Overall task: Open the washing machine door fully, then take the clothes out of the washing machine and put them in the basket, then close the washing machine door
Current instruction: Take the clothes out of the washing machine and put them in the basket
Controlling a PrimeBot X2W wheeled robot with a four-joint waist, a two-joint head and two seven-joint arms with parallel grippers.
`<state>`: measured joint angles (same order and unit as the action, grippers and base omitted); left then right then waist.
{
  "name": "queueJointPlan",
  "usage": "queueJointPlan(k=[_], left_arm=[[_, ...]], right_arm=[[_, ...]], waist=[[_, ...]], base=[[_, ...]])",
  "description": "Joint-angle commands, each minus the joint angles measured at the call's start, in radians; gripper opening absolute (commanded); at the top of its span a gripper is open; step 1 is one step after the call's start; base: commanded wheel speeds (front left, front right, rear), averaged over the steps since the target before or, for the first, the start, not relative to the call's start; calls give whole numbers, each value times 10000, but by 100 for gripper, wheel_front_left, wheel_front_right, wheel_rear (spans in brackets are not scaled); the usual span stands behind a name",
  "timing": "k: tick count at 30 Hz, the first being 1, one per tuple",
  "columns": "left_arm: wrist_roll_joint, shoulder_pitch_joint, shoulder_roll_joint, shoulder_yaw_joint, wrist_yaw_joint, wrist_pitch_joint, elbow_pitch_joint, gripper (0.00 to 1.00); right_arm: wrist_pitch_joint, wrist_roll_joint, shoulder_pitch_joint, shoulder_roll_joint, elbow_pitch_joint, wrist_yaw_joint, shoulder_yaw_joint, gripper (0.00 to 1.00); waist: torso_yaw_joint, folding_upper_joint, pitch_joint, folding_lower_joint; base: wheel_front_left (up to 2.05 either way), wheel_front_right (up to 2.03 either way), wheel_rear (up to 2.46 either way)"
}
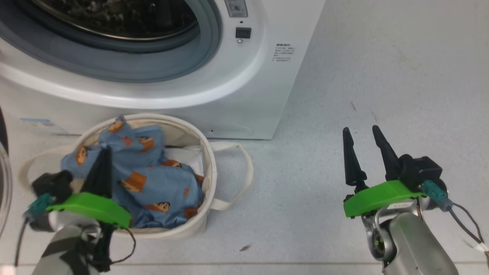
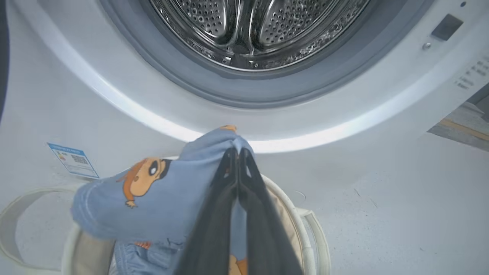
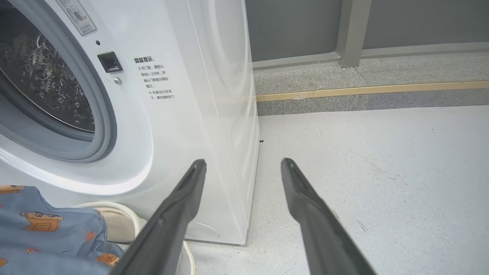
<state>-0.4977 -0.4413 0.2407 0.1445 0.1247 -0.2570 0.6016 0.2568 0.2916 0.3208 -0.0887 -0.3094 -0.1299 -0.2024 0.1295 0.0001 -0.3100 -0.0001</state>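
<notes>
- The left gripper (image 1: 106, 152) is the closest thing, low at the left over the basket (image 1: 208, 160). Its two dark fingers are pressed together on a fold of the clothes (image 1: 153, 179).
- From the left wrist view, the left gripper (image 2: 237, 152) has the blue cloth bunched into a peak right at its tips. The clothes (image 2: 164, 198) fall away from there, with an orange cartoon figure facing up.
- Most of the garment lies heaped inside the basket, filling it nearly to the rim. A bit of white sheet (image 1: 187, 156) shows beneath it on the far side.
- The basket sits on the floor (image 1: 382, 76), right up against the front of the washing machine (image 1: 248, 95), below the opening. One loop handle sticks out toward the right.
- The right gripper (image 1: 361, 130) hangs over bare floor, well apart from the basket, with its fingers spread wide and nothing between them.
- In the right wrist view, the right gripper (image 3: 243, 162) points past the machine's front corner. The clothes (image 3: 38, 229) and the basket (image 3: 118, 225) are off to its lower left.
- The drum (image 2: 244, 26) is uncovered, shiny and perforated, with no laundry in the part I can see.
- A dark sliver of the washing machine door (image 1: 2, 126) shows at the far left edge, swung clear of the opening.
- A blue sticker (image 1: 38, 124) is on the machine's lower front.
</notes>
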Motion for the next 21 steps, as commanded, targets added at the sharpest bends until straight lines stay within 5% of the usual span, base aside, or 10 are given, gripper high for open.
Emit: queueJointPlan(k=[1, 13, 21], left_arm=[[-29, -478, 226, -137, 54, -47, -69, 0], [-1852, -2237, 154, 2243, 58, -47, 4121, 0], [-2441, -3415, 499, 2716, 58, 1, 6106, 0]], right_arm=[[49, -58, 127, -62, 352, -8, -140, 100], [49, -250, 514, -109, 764, -8, 61, 100], [49, -398, 696, -108, 1114, -8, 276, 100]], waist=[[40, -1, -140, 1], [537, -1, -1544, 1], [796, -1, -2580, 1]], base=[[0, 0, 0], [0, 0, 0], [0, 0, 0]])
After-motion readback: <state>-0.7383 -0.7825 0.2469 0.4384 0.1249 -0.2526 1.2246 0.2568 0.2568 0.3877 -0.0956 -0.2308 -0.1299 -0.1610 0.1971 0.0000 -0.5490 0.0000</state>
